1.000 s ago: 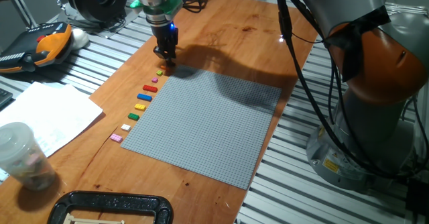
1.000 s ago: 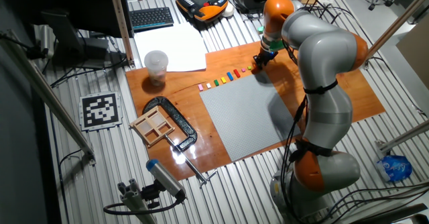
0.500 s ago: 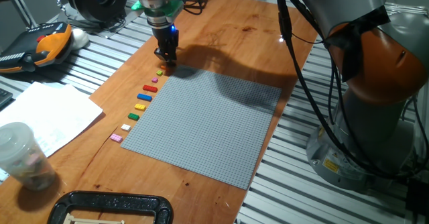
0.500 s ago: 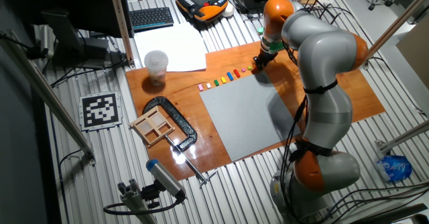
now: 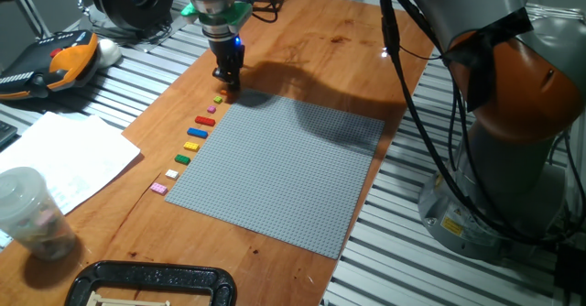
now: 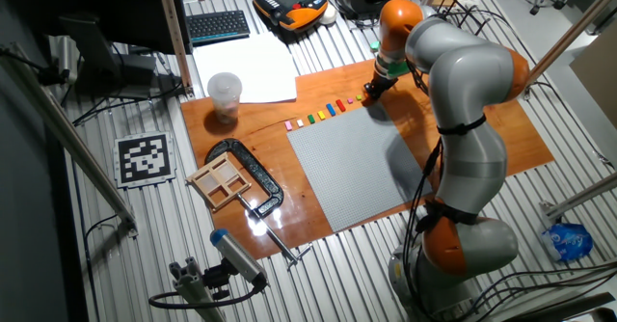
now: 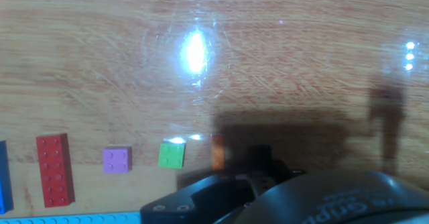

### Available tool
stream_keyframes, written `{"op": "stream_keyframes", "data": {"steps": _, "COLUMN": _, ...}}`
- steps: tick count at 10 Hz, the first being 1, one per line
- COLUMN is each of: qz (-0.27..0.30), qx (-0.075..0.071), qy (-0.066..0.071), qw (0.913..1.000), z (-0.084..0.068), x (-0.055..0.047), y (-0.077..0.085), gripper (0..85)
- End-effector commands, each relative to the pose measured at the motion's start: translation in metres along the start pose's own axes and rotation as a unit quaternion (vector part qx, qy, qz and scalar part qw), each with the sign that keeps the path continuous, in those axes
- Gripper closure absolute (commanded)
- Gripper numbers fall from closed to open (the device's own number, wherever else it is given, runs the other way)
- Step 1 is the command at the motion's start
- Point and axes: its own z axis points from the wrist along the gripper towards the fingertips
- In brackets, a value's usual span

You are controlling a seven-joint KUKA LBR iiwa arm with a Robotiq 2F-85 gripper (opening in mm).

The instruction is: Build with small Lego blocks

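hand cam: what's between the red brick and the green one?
One small pink brick, apart from both the red brick and the green brick. The hand view shows it; the rest of the stretch is bare wood.

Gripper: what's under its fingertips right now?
The gripper sits low over the row's far end. The hand view shows an orange brick edge at the fingers; anything further under them is covered.

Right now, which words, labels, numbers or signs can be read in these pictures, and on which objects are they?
No text is readable.
Fiducial marker: black-and-white square pattern, no letters.
Yellow label on the robot base: too small to read.
Embossed lettering on the gripper: too blurred to read.
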Motion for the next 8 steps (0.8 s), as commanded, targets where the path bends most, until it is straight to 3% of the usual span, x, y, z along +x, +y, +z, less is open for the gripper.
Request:
{"op": "stream_keyframes", "data": {"steps": 1, "qz": 0.0, "qx": 0.001, "qy": 0.0, "qw": 1.0, "z": 0.0, "x": 0.0, "y": 0.0, "gripper": 68.0}}
{"op": "stream_keyframes", "data": {"steps": 4, "qz": -0.002, "qx": 0.001, "qy": 0.0, "qw": 1.0, "z": -0.003, "x": 0.001, "y": 0.001, "gripper": 68.0}}
{"op": "stream_keyframes", "data": {"steps": 5, "qz": -0.003, "qx": -0.003, "qy": 0.003, "qw": 1.0, "z": -0.004, "x": 0.002, "y": 0.001, "gripper": 85.0}}
{"op": "stream_keyframes", "data": {"steps": 8, "qz": 0.002, "qx": -0.007, "qy": 0.008, "qw": 0.9999, "z": -0.01, "x": 0.011, "y": 0.005, "gripper": 85.0}}
